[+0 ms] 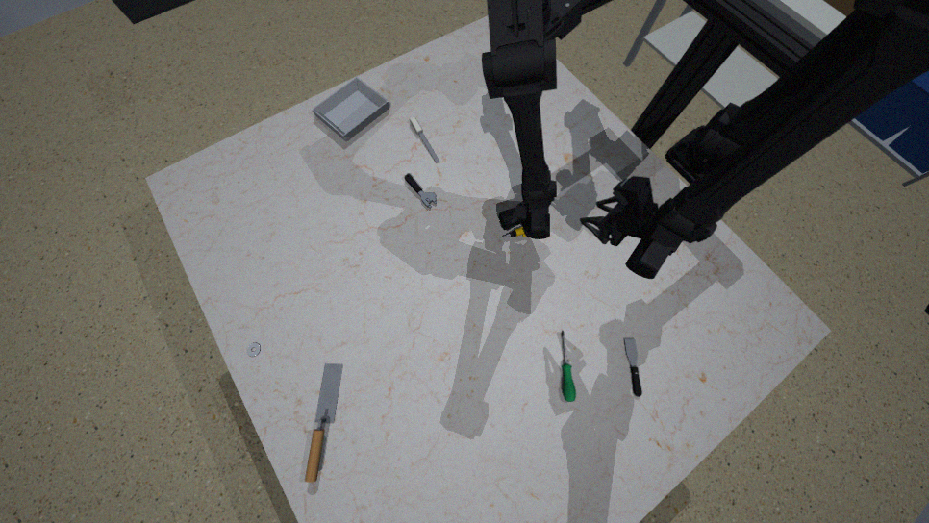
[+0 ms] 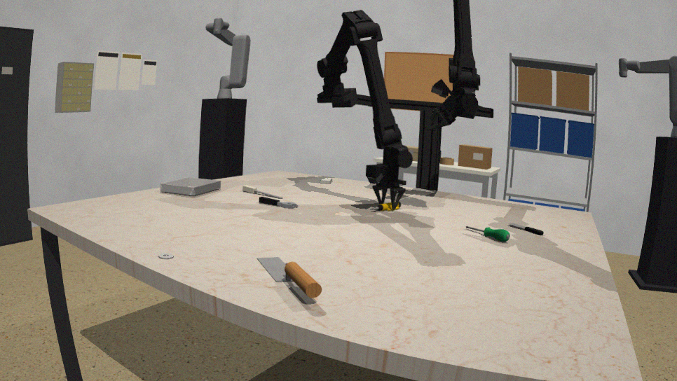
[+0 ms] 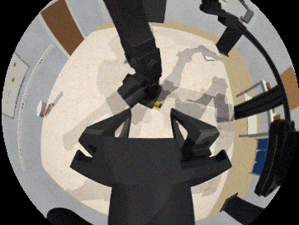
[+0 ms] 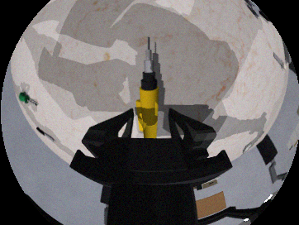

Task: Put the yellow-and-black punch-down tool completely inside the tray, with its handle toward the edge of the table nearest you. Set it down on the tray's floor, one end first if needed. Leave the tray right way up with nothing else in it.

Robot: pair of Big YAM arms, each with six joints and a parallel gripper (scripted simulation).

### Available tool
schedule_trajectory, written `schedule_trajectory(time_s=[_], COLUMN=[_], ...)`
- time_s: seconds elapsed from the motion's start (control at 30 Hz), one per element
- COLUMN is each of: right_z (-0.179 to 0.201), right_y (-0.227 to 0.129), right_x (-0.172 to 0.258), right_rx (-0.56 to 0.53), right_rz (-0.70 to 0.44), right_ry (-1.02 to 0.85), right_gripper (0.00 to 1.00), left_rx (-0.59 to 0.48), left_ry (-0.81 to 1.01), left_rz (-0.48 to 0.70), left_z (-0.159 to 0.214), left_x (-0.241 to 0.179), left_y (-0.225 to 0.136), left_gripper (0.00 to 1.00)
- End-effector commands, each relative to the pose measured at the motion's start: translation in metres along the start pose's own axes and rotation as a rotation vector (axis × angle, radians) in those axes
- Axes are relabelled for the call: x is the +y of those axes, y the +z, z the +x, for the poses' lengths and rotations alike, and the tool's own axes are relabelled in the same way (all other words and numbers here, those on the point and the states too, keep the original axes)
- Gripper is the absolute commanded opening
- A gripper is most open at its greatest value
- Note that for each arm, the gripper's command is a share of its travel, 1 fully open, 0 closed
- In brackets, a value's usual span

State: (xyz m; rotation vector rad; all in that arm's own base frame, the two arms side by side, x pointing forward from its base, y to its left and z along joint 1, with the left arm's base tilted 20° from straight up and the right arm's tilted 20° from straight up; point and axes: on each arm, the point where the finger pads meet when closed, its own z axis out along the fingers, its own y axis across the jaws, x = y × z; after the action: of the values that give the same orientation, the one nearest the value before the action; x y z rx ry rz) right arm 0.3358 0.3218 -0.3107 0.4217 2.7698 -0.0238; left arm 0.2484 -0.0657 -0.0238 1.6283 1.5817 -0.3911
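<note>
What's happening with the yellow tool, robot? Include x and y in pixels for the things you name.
Right gripper (image 2: 392, 206) (image 4: 151, 112) open around the punch-down tool (image 2: 389, 206) (image 4: 149, 99). Left gripper (image 1: 592, 227) (image 3: 151, 111) open, off the table. Tool outside tray (image 1: 351, 110) (image 2: 190, 186).

Inside the open-topped grey rectangular tray (image 1: 329, 125) (image 2: 190, 191), the space between the walls is free, so a hand can enter from above, with the raised rim in the way of a low sideways approach. Between it and the yellow-and-black cylindrical punch-down tool (image 1: 518, 232) (image 2: 389, 206) (image 4: 149, 99) lie a black-handled metal wrench (image 1: 414, 184) (image 2: 270, 202) and a white-handled slim metal tool (image 1: 426, 143) (image 2: 251, 189), with a gap between them. The right hand's (image 1: 525, 231) (image 2: 387, 204) (image 4: 151, 111) spread fingers leave room either side of the yellow handle; the left hand (image 1: 590, 212) (image 2: 436, 118) (image 3: 150, 111) hangs higher, apart from the right arm.
</note>
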Motion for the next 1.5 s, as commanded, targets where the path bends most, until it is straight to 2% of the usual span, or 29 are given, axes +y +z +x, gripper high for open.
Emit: schedule_trajectory(time_s=[0.0,0.37,0.47,0.5,0.53,0.6,0.63,0.8,1.07,1.47], right_z=[0.007,0.001,-0.002,-0.003,-0.001,0.001,0.001,-0.012,-0.039,-0.109], right_y=[0.010,0.007,0.004,-0.001,-0.006,-0.020,-0.027,-0.056,-0.059,-0.067], right_x=[0.002,0.004,0.008,0.012,0.014,0.016,0.014,0.001,-0.036,-0.155], right_rx=[0.004,-0.004,-0.008,-0.011,-0.011,-0.011,-0.011,-0.013,-0.017,-0.029], right_rz=[-0.003,-0.016,-0.024,-0.031,-0.033,-0.034,-0.029,-0.032,-0.036,-0.022], right_ry=[-0.022,-0.014,-0.011,-0.009,-0.011,-0.009,-0.006,-0.001,-0.022,-0.182], right_gripper=[0.50,0.19,0.16,0.05,0.00,0.23,0.25,0.25,0.25,0.25], left_rx=[-0.003,-0.003,-0.003,-0.003,-0.003,-0.003,-0.003,-0.003,-0.003,-0.003], left_ry=[0.013,0.013,0.013,0.013,0.013,0.013,0.013,0.013,0.013,0.013], left_rz=[-0.002,-0.002,-0.002,-0.002,-0.002,-0.002,-0.002,-0.002,-0.002,-0.002], left_z=[0.000,0.000,0.000,0.000,0.000,0.000,0.000,0.000,0.000,0.000], left_x=[0.004,0.004,0.004,0.004,0.004,0.004,0.004,0.004,0.004,0.004], left_y=[-0.001,-0.001,-0.001,-0.001,-0.001,-0.001,-0.001,-0.001,-0.001,-0.001], left_gripper=[0.65,0.65,0.65,0.65,0.65,0.65,0.65,0.65,0.65,0.65])
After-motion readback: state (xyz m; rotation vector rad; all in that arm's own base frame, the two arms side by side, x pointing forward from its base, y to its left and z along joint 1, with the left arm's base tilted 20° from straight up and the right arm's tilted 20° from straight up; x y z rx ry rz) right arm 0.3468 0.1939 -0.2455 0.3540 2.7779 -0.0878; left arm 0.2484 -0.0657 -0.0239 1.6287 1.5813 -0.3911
